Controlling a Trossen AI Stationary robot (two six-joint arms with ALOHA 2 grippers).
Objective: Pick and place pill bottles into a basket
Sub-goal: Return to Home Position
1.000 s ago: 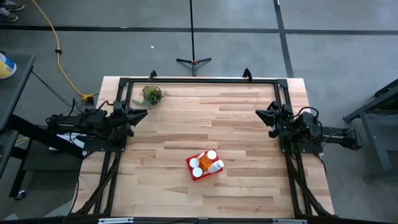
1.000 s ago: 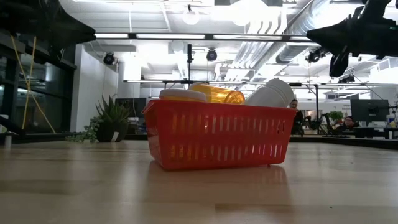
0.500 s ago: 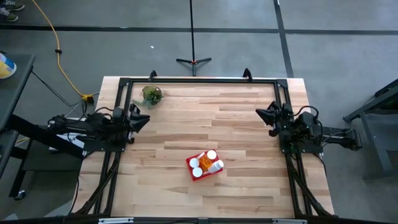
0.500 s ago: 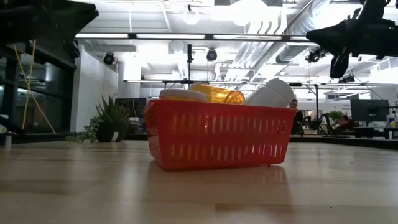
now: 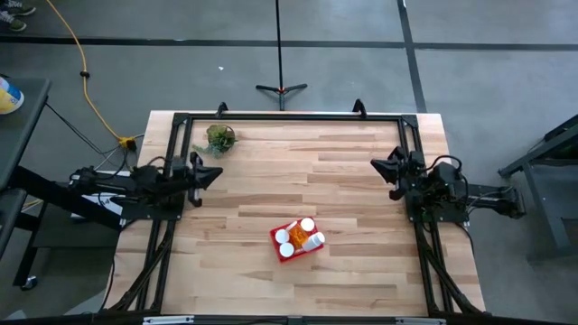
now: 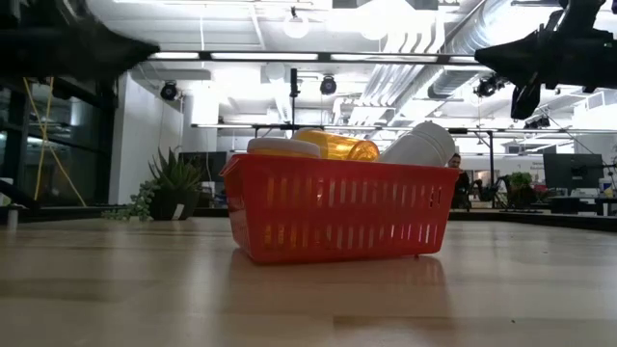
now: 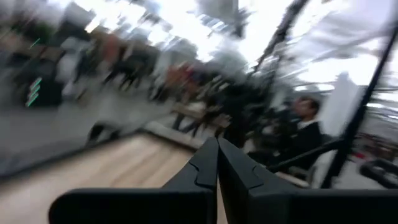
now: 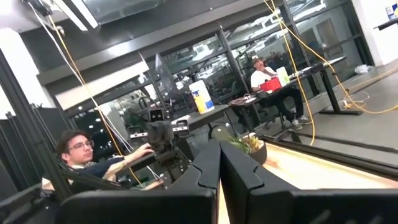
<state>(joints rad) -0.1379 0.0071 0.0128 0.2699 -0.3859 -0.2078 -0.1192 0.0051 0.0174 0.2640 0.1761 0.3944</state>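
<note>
The red basket (image 5: 298, 239) stands on the table near its front middle and holds several orange pill bottles with white caps (image 5: 307, 225). In the low view the basket (image 6: 339, 220) shows a bottle lying on its side (image 6: 337, 146) and white caps (image 6: 418, 145) above its rim. My left gripper (image 5: 215, 171) is slightly open and empty, high over the table's left edge. My right gripper (image 5: 377, 165) is shut and empty, high over the right edge. Both stand far from the basket.
A small green plant (image 5: 219, 138) stands at the table's far left corner, also seen in the low view (image 6: 172, 189). A black frame (image 5: 289, 116) runs round the table. People sit in the room beyond (image 8: 81, 152). Bare wood lies between the arms.
My left gripper has swung a little toward the right; its wrist view is blurred with motion. The basket and its bottles have stayed where they were.
</note>
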